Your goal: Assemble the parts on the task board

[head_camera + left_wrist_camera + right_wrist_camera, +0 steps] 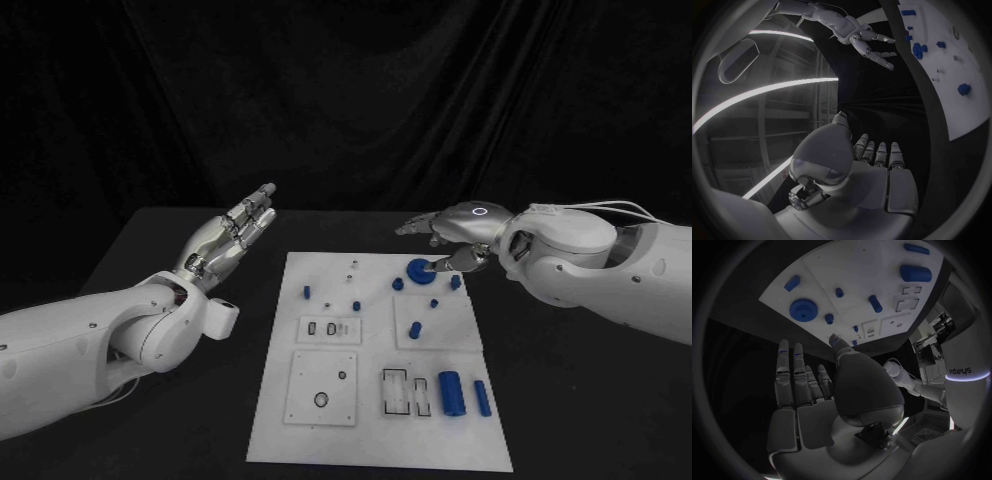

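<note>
Hands both empty, fingers apart, you'll see. Left hand [231, 238] raised left of task board [378, 440], fingers extended together, off table. Right hand [459, 232] hovers over board's far right corner, fingers spread, just above blue gear [420, 269]. Blue parts lie on board: large cylinder [451, 392] and slim bar [480, 398] near right, small pegs [414, 328] mid-board.

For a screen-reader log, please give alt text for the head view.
A white task board with small blue parts lies on a black table. The left hand is open beside it; the right hand hovers open over its far edge.
</note>
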